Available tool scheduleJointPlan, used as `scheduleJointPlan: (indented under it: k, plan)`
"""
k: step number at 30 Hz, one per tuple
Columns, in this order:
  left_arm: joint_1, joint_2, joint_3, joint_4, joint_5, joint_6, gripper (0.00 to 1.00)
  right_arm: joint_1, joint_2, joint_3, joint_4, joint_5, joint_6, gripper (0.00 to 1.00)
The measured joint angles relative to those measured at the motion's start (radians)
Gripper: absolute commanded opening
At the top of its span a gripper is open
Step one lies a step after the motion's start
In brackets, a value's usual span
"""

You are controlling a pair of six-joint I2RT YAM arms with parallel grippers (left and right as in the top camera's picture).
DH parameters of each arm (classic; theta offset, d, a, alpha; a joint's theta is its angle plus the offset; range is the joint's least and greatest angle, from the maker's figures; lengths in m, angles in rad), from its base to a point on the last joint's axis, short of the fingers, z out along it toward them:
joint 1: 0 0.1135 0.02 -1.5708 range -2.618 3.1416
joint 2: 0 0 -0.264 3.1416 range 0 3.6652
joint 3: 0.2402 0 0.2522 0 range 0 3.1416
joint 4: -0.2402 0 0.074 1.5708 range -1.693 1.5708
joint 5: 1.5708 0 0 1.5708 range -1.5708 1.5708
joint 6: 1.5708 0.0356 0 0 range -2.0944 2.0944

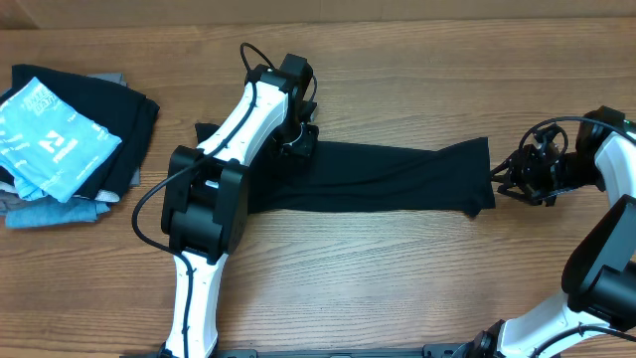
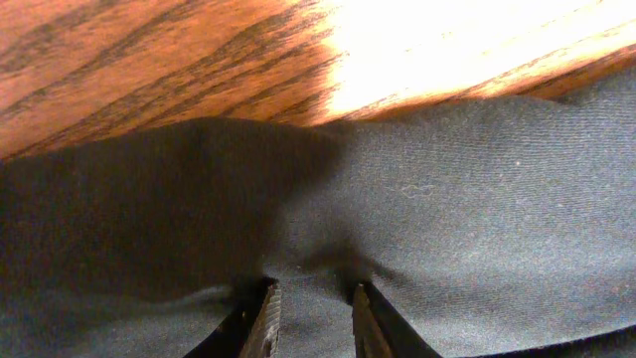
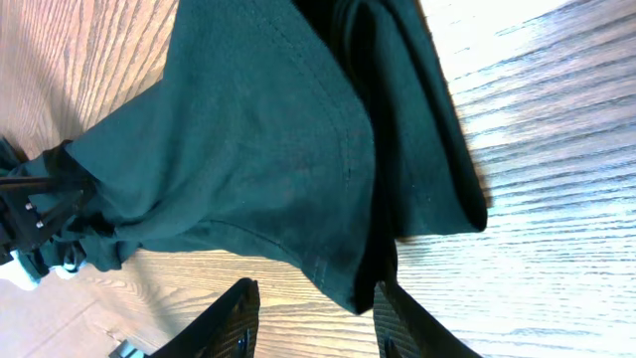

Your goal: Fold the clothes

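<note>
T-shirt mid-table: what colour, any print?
Plain black T-shirt, no print visible; the overhead view shows it best.

Item: robotics lab bench, clothes-handling station. Grounds: plain wood-grain counter (image 1: 397, 288); my left arm (image 1: 214, 189) and my right arm (image 1: 618, 169), white shells over black joints; a black T-shirt (image 1: 378, 177) spread across the counter; a stack of folded garments (image 1: 70, 144) to my left. Room beyond the counter: not in view.

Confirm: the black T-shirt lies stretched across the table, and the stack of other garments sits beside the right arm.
Wrong side: the overhead view shows the stack beside the left arm. The black T-shirt does lie stretched out.
</note>
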Motion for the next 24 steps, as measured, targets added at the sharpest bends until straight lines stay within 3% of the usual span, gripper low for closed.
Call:
scheduleJointPlan:
  k: [11, 19, 24]
  plan:
    - [0.000, 0.000, 0.000, 0.000, 0.000, 0.000, 0.28, 0.005, 0.000, -0.104, 0.119, 0.000, 0.078, 0.40]
    - [0.000, 0.000, 0.000, 0.000, 0.000, 0.000, 0.28, 0.005, 0.000, -0.144, 0.175, -0.013, 0.117, 0.04]
    - [0.000, 0.000, 0.000, 0.000, 0.000, 0.000, 0.28, 0.005, 0.000, -0.145, 0.177, -0.038, 0.126, 0.04]
